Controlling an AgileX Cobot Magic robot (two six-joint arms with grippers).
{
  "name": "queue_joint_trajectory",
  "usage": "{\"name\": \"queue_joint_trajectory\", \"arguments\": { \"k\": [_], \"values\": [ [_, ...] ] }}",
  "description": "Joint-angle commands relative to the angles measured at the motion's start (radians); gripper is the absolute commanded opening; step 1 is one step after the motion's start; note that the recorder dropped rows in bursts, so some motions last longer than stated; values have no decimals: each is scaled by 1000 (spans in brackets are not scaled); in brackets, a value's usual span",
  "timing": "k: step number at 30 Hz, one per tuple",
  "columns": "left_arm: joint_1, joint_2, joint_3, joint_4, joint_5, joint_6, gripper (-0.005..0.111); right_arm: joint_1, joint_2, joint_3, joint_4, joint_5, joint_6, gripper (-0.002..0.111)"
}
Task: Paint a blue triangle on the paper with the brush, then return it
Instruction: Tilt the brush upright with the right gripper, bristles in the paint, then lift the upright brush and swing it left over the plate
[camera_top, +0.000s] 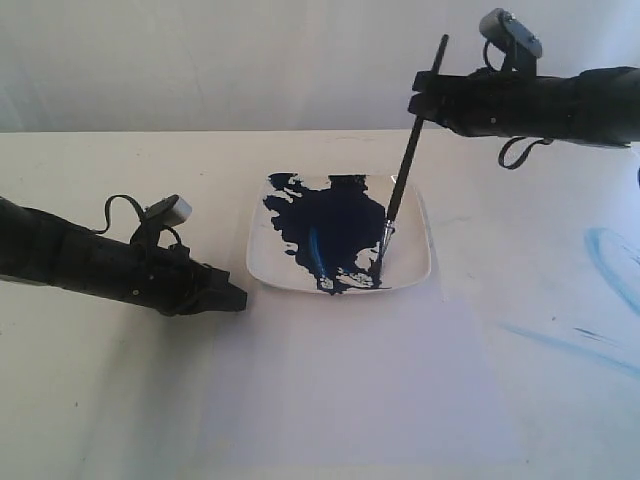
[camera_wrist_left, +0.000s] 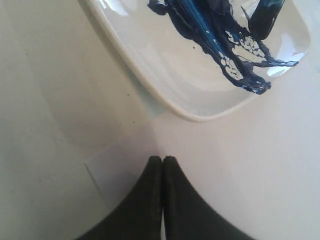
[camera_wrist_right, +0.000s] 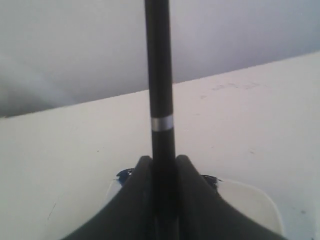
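Note:
My right gripper is shut on the brush, holding its black handle high above the table. The brush slants down, and its blue-stained tip rests in the navy paint on the square white plate. The paper lies in front of the plate and partly under it; its visible surface is bare, and the blue triangle is not in view. My left gripper is shut and empty, low over the paper's corner, beside the plate's rim.
Faint light-blue streaks mark the cream table to the right of the paper. The plate's edge shows behind my right fingers. A pale wall rises behind the table.

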Motion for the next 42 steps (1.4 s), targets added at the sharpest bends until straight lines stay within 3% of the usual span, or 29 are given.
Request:
{"name": "queue_joint_trajectory", "arguments": {
  "k": [1,10,22,42],
  "values": [
    [-6,17,6,1,-2,-9,0,22,0,-20,-3,117,-172,0],
    [-6,17,6,1,-2,-9,0,41,-5,-37,-3,209,-351,0],
    [-6,17,6,1,-2,-9,0,51,-72,-48,-3,286,-424,0],
    [-6,17,6,1,-2,-9,0,100,-97,39,-3,143,-573,0]
  ]
}}
